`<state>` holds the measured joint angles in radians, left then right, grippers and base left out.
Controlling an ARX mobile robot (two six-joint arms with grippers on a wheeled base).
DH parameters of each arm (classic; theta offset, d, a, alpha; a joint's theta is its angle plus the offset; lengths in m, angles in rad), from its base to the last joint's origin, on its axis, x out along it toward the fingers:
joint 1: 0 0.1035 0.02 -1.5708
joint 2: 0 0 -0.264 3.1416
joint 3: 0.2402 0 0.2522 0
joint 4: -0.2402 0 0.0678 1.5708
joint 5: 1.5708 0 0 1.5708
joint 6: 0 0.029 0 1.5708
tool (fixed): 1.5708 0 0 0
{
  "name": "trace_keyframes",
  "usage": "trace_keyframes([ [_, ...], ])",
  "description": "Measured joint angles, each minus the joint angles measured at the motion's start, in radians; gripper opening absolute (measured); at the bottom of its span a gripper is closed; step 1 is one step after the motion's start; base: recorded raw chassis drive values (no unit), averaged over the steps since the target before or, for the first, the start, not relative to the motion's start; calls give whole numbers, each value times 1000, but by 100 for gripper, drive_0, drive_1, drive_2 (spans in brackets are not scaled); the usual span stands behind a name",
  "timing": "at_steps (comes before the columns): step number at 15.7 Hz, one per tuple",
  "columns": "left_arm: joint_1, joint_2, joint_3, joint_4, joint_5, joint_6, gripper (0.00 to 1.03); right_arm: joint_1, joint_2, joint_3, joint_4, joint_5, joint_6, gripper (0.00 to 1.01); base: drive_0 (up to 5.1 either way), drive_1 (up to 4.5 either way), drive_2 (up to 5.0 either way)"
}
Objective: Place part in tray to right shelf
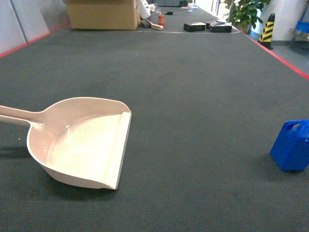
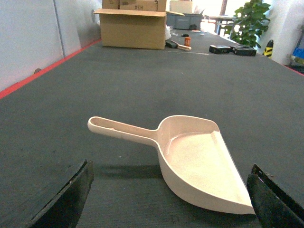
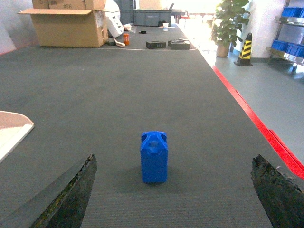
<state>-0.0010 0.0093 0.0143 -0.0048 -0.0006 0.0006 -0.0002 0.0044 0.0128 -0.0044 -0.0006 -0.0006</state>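
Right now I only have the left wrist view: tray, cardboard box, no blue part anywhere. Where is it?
Observer: The part stands on the dark mat at the far right edge of the head view, well apart from the tray.
Operator: Is the right gripper on it?
Observer: No. In the right wrist view the right gripper is open, and the part stands upright ahead of it, centred between the fingers, untouched.
Operator: Anything in the tray I can't see?
Observer: Head view shows its bowl empty, open edge facing the part's side.
Operator: Shelf?
Observer: Steel rack levels with blue crates show at the right wrist view's far right.
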Motion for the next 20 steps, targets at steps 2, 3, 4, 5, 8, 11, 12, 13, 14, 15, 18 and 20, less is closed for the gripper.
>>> trace_keyframes([
  [2,0,0,0,0,0,0,98,0,0,0,0,0,0,98,0,0,0],
  [3,0,0,0,0,0,0,98,0,0,0,0,0,0,98,0,0,0],
  [4,0,0,0,0,0,0,98,0,0,0,0,0,0,98,0,0,0],
  [5,0,0,0,0,0,0,98,0,0,0,0,0,0,98,0,0,0],
  [8,0,0,0,0,0,0,98,0,0,0,0,0,0,98,0,0,0],
  [11,0,0,0,0,0,0,98,0,0,0,0,0,0,98,0,0,0],
  [12,0,0,0,0,0,0,98,0,0,0,0,0,0,98,0,0,0],
  [13,0,0,0,0,0,0,98,0,0,0,0,0,0,98,0,0,0],
  [14,0,0,0,0,0,0,98,0,0,0,0,0,0,98,0,0,0],
  [15,0,0,0,0,0,0,98,0,0,0,0,0,0,98,0,0,0],
  [18,11,209,32,3,102,115,98,0,0,0,0,0,0,98,0,0,0],
  [20,-2,370,43,148,140,53,98,0,0,0,-1,0,0,98,0,0,0],
])
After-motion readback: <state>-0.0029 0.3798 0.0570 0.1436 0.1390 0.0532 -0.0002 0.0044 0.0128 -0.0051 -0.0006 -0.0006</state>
